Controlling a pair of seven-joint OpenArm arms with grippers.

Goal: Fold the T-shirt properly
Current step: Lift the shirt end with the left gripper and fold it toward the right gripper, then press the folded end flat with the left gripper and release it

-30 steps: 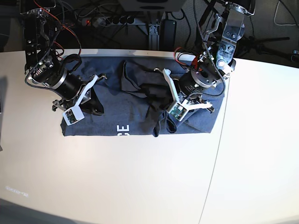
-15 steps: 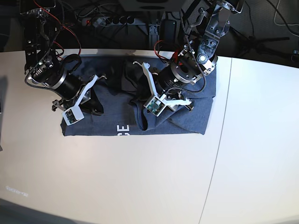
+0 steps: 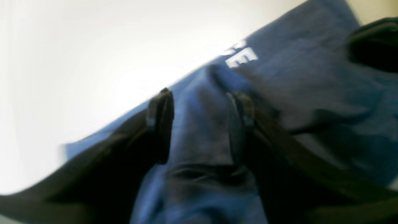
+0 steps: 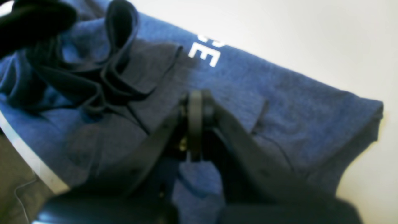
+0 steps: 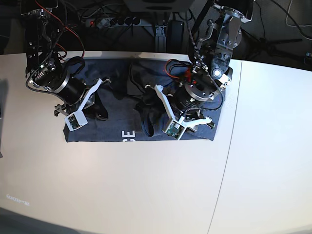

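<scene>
T-shirt (image 5: 122, 105) lies across upper centre of base view on the white counter (image 5: 146, 185), half bunched, white letters "CE" at its lower edge. Left pincer (image 3: 199, 124) is spread mid-width w/ a ridge of blue cloth between its fingers; can't tell if it actually grips. Right pincer (image 4: 196, 124) is pressed narrow, fingers together over the cloth at frame left; nothing visibly caught.

Step in hand, prob.: dragging the right-hand portion over toward the middle. Next move needs the fold laid flat and the dark bunched folds near centre smoothed out.
</scene>
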